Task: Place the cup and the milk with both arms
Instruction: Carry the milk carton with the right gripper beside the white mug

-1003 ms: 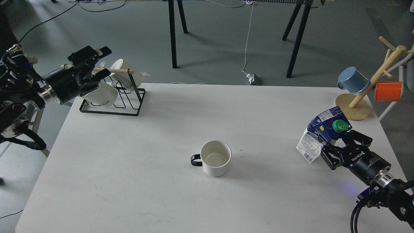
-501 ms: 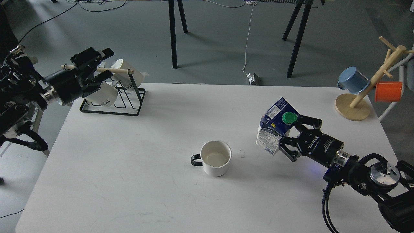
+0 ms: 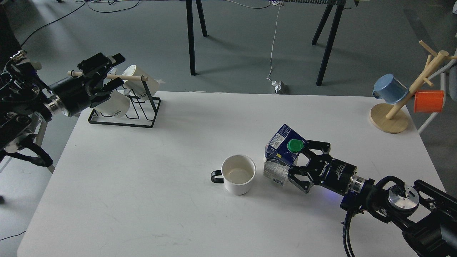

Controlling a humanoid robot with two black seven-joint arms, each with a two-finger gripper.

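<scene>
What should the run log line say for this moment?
right gripper: shut on milk, beside cup | left gripper: open, by mug rack

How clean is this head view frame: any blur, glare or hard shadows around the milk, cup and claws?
Head view: sharp overall, no motion blur on the milk or the right claw; soft diffuse shadows beside the cup; no glare on the table; a faint blue glow under the right wrist; the left claw is dark against the rack.
</scene>
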